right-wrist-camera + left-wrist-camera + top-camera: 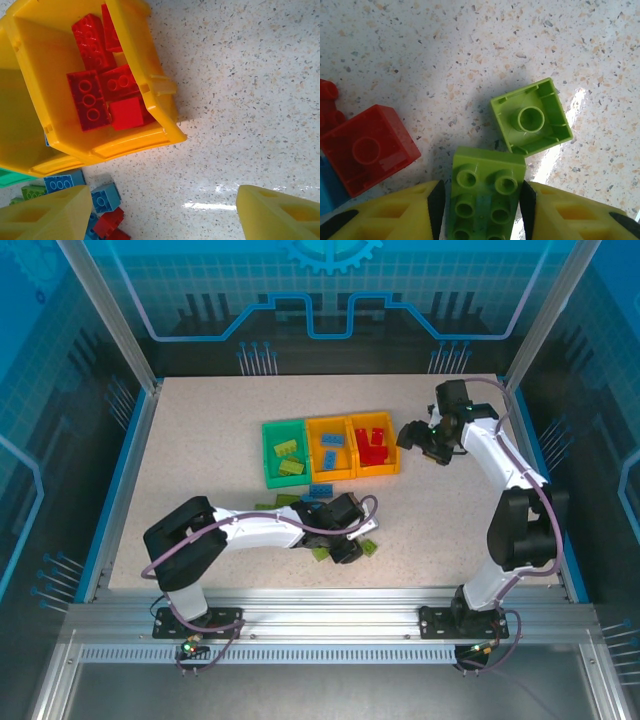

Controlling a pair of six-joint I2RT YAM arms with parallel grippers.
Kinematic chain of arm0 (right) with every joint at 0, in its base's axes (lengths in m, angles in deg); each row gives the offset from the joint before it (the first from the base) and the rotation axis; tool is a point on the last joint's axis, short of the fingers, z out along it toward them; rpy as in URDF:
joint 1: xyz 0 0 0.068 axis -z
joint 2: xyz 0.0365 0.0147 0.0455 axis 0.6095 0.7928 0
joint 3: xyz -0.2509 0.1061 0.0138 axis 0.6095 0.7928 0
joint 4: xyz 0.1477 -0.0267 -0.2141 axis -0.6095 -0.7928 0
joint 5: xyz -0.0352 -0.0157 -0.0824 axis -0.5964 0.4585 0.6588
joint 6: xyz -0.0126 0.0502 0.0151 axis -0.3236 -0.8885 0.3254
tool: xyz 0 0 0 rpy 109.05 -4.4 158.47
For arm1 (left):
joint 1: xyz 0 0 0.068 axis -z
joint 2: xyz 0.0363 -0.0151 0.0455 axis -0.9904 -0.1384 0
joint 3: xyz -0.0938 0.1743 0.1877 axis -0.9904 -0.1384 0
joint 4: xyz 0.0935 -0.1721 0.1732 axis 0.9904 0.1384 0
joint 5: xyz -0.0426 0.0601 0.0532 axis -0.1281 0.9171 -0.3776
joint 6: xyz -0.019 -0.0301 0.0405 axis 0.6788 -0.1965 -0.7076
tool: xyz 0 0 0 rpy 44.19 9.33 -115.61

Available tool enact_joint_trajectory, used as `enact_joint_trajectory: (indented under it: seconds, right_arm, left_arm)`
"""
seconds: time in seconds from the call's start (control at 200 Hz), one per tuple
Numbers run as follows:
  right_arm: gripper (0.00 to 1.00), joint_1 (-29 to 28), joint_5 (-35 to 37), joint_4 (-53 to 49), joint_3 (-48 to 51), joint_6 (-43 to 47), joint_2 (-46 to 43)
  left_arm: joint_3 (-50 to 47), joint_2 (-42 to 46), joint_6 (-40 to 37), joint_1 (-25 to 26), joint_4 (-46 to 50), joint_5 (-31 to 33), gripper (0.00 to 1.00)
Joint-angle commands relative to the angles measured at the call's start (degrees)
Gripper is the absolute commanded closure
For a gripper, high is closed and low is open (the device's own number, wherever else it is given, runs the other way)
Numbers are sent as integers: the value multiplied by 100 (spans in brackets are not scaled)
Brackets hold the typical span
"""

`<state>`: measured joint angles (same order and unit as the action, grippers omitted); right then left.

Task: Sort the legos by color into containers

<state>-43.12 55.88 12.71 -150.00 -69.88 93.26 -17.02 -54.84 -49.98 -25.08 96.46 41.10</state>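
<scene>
Legos [312,496], small studded plastic bricks in lime green, light blue and red, lay loose in a cluster near the middle of the speckled table [200,420], just on the near side of the containers. The containers were three open-topped rectangular plastic bins joined in a row. The green bin [268,455] on the left held lime green bricks. The middle orange bin [312,450] held light blue ones. The right orange bin [150,65] held red ones. At the near end of the cluster, the left gripper [482,202] was set loosely around one lime green rectangular brick [487,195], studs up, with a black pad beside each long side. An upturned square lime green brick [531,117] sat just beyond it, corner to corner; contact not certain. An upturned red square brick [367,147] lay to its left, apart from it, with a light blue brick [327,192] just beside the red one. The right gripper [162,212] hung over bare table just beside the right orange bin, toward the right edge. Its yellow fingers [277,212] were spread wide with nothing between them.
</scene>
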Motion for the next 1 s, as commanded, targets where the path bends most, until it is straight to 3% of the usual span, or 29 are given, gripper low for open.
enact_joint_trajectory:
  seconds: [0.0,0.31,0.545,0.995]
  right_arm:
    - [23,73,-91,42,141,64,-194]
    - [23,-98,-72,152,577,189,-309]
    - [23,-140,-140,191,856,413,-416]
    - [22,-145,-109,126,800,382,-470]
  left_arm:
    - [39,357,143,25,134,167,53]
    - [212,675,249,0,296,287,53]
    - [-259,705,-85,7,139,-171,44]
    - [-184,228,-76,-120,-53,-625,38]
